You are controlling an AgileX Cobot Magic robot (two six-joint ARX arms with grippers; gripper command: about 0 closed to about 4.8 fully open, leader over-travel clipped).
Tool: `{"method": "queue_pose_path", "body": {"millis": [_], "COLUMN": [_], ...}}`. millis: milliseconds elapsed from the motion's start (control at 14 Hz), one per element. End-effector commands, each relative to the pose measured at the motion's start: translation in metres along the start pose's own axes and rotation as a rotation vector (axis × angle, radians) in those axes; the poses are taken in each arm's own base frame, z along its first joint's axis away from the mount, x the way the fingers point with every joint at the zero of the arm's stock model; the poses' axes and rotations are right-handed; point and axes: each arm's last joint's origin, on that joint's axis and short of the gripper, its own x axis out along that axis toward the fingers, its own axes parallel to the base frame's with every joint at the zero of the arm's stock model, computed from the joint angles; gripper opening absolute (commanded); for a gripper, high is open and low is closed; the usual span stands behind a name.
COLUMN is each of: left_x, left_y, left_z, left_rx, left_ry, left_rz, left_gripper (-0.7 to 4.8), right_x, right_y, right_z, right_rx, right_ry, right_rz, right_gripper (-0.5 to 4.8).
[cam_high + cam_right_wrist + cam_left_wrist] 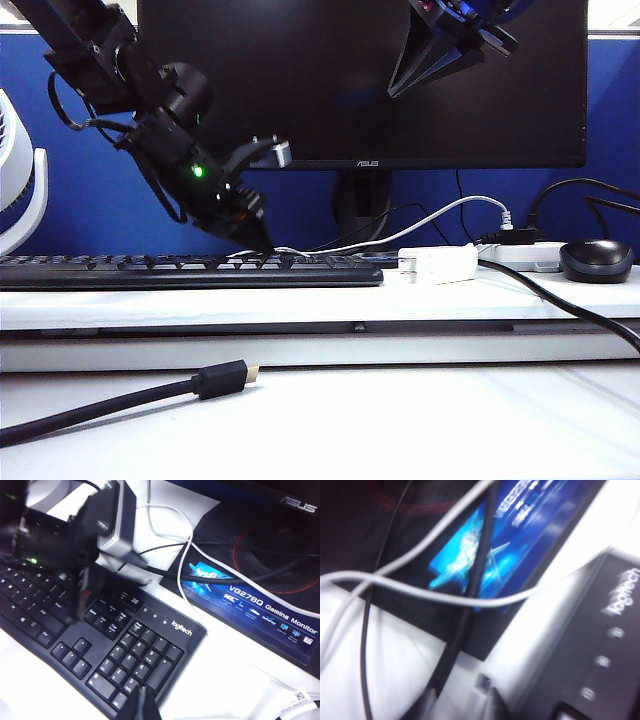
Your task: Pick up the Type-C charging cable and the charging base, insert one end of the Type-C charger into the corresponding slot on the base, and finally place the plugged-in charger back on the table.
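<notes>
The Type-C charging cable (290,250) lies as a thin white line behind the black keyboard (190,270) on the table's raised ledge (300,305). My left gripper (262,240) reaches down to it there. In the left wrist view its dark fingertips (496,704) stand either side of a blurred white plug (482,686), and the thin cable (470,601) curves off ahead. Blur hides whether they press on it. The white charging base (438,264) lies further right on the ledge, untouched. High in front of the monitor, my right gripper (440,45) hangs shut and empty (145,705).
A pale grey cable (440,212) runs to the white power strip (525,256), with a black mouse (596,260) beside it. Black cables (470,605) cross the monitor stand (250,607). A thick black gold-tipped cable (225,380) lies on the lower table.
</notes>
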Motion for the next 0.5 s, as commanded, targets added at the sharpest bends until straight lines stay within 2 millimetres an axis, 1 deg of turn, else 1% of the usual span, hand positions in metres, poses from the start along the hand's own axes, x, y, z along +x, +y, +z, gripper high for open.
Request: {"method": "queue_pose_path", "body": {"millis": [71, 143, 214, 285, 499], "left_x": [0.0031, 0.003, 0.0029, 0.0026, 0.0009], "left_y": [-0.0025, -0.0037, -0.0048, -0.0058, -0.0054], "left_z": [-0.0089, -0.0107, -0.0122, -0.0125, -0.01], "left_rx": [-0.019, -0.01, 0.018, 0.029, 0.033], "left_ry": [0.059, 0.077, 0.092, 0.089, 0.071], "left_rz": [-0.025, -0.037, -0.049, -0.071, -0.073], "left_gripper": [1.74, 1.73, 1.05, -0.07, -0.07], "right_x": [-0.0023, -0.0023, -0.0023, -0.0023, -0.0023], "right_y": [0.0009, 0.0009, 0.0008, 0.0008, 0.0007], "right_z": [0.0032, 0.0032, 0.0033, 0.0034, 0.0046], "right_rx": [-0.007, -0.007, -0.007, -0.008, -0.011], "right_ry": [-0.024, -0.024, -0.025, -0.026, -0.038], "right_rz": [0.002, 0.001, -0.001, -0.001, -0.002], "right_gripper": [-0.01, -0.01, -0.01, -0.01, -0.01]}}
